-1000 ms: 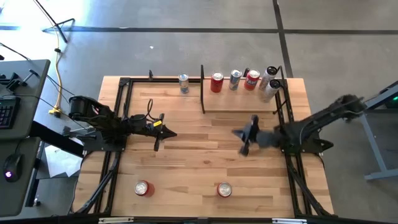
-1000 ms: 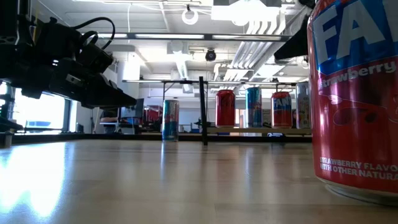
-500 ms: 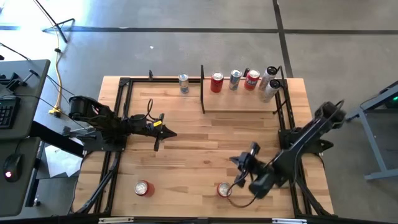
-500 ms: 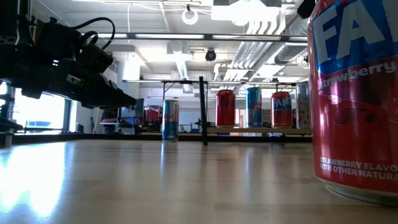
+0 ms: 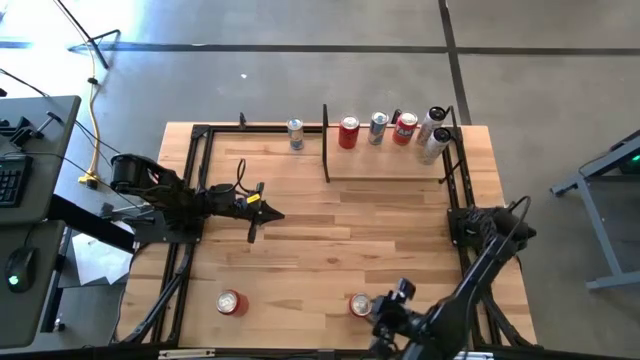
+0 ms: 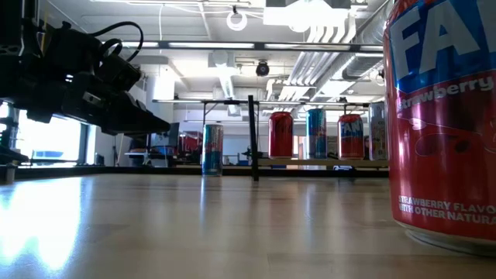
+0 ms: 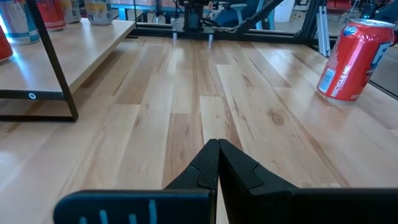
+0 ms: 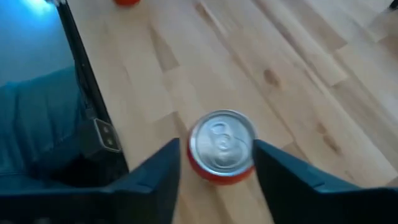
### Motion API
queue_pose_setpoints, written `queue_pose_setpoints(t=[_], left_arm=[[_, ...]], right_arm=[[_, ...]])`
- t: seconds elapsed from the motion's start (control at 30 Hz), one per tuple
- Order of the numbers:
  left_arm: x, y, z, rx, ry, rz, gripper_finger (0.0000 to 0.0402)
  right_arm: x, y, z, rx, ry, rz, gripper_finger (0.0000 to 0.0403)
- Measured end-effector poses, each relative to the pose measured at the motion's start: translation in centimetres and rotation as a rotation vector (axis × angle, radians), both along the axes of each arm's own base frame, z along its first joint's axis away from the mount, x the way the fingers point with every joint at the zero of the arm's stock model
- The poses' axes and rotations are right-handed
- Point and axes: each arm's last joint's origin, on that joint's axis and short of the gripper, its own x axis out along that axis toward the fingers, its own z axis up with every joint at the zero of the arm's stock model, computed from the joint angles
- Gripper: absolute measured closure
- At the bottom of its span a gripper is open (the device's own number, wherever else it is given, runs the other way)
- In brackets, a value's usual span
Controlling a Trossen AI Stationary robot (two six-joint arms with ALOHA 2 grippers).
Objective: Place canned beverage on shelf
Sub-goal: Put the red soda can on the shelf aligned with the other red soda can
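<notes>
A red canned beverage (image 5: 360, 305) stands upright on the tabletop near its near edge; it fills the right of the low view (image 6: 442, 116). My right gripper (image 5: 385, 316) hovers over it, slanting down. In the right wrist view its open fingers (image 8: 158, 171) show on either side of the can's silver top (image 8: 222, 142), and I see no touch. My left gripper (image 5: 265, 215) waits shut above the table's left middle (image 7: 217, 149). The shelf (image 5: 385, 165), a pale wood panel between black bars, lies at the far right.
Several cans stand along the shelf's far edge, among them a red can (image 5: 348, 132) and a silver can (image 5: 378, 127). A can (image 5: 295, 133) stands left of the shelf. Another red can (image 5: 231, 302) stands near the front left. A black frame (image 5: 200, 135) borders the table.
My right gripper has swung from the table's right middle toward the near edge, tipping downward and rolling, and now hangs over the red can there. The can has stayed where it was.
</notes>
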Motion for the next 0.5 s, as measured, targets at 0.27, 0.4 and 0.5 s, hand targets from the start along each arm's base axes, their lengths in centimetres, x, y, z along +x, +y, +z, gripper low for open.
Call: queue_pose_setpoints(t=[0.27,0.4,0.5], left_arm=[[0.0,0.0,0.0,-0.034,0.002,0.006,0.0401],[0.0,0.0,0.0,-0.043,0.003,0.008,0.0402],[0.0,0.0,0.0,-0.052,0.004,0.01,0.0402]], right_arm=[[3.7,0.0,1.0,0.056,0.17,-0.047,0.0103],[4.4,-1.2,1.2,0.043,0.279,-0.102,0.0096],[5.0,-2.2,1.2,0.07,0.36,-0.147,0.0095]])
